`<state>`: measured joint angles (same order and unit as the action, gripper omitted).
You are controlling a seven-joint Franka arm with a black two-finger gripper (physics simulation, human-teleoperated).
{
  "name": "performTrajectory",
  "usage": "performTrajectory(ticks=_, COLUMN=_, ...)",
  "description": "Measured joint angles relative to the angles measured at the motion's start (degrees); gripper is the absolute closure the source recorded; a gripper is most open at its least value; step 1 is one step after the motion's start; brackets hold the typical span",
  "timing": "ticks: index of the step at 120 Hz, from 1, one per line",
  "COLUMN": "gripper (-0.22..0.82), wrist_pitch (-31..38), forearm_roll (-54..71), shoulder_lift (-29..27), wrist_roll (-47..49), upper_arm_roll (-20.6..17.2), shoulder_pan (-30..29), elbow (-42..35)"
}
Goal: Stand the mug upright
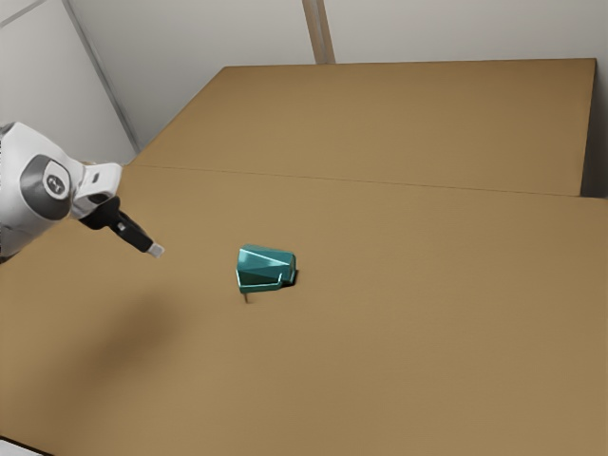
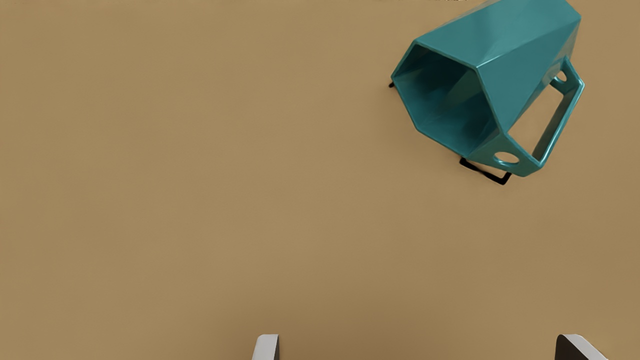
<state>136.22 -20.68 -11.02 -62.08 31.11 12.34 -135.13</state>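
My gripper (image 1: 157,251) hangs above the table at the exterior view's left, apart from the mug. A teal faceted mug (image 1: 266,268) lies on its side on the tabletop, to the exterior view's right of my fingertips. In the wrist view the mug (image 2: 515,60) has its open mouth turned partly toward my hand, and its angular handle sticks out at one side. The two fingertips of my gripper (image 2: 417,347) stand wide apart with nothing between them.
The brown tabletop (image 1: 399,313) stretches around the mug on all sides. Beyond a thin seam lies another brown surface (image 1: 408,123), with pale walls behind it. A soft shadow falls on the table below my arm.
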Motion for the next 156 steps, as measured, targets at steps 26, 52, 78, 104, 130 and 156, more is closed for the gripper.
performTrajectory(ticks=26, gripper=0.00, wrist_pitch=6.06, forearm_roll=-10.98, shoulder_lift=3.94, wrist_roll=-17.72, upper_arm_roll=0.07, shoulder_pan=0.44, elbow=-1.74)
performTrajectory(ticks=52, gripper=0.00, wrist_pitch=12.24, forearm_roll=-18.49, shoulder_lift=4.21, wrist_roll=-30.31, upper_arm_roll=0.04, shoulder_pan=0.44, elbow=-5.85)
performTrajectory(ticks=78, gripper=0.00, wrist_pitch=15.53, forearm_roll=-31.88, shoulder_lift=4.96, wrist_roll=-39.10, upper_arm_roll=0.01, shoulder_pan=0.44, elbow=-6.47)
performTrajectory(ticks=104, gripper=0.00, wrist_pitch=16.79, forearm_roll=-45.45, shoulder_lift=7.33, wrist_roll=-45.23, upper_arm_roll=0.00, shoulder_pan=0.93, elbow=-6.99)
performTrajectory(ticks=130, gripper=0.00, wrist_pitch=16.92, forearm_roll=-56.90, shoulder_lift=8.56, wrist_roll=-49.57, upper_arm_roll=0.07, shoulder_pan=3.67, elbow=-6.95)
performTrajectory(ticks=156, gripper=0.00, wrist_pitch=14.69, forearm_roll=-65.13, shoulder_lift=10.32, wrist_roll=-52.91, upper_arm_roll=0.41, shoulder_pan=6.07, elbow=-6.59)
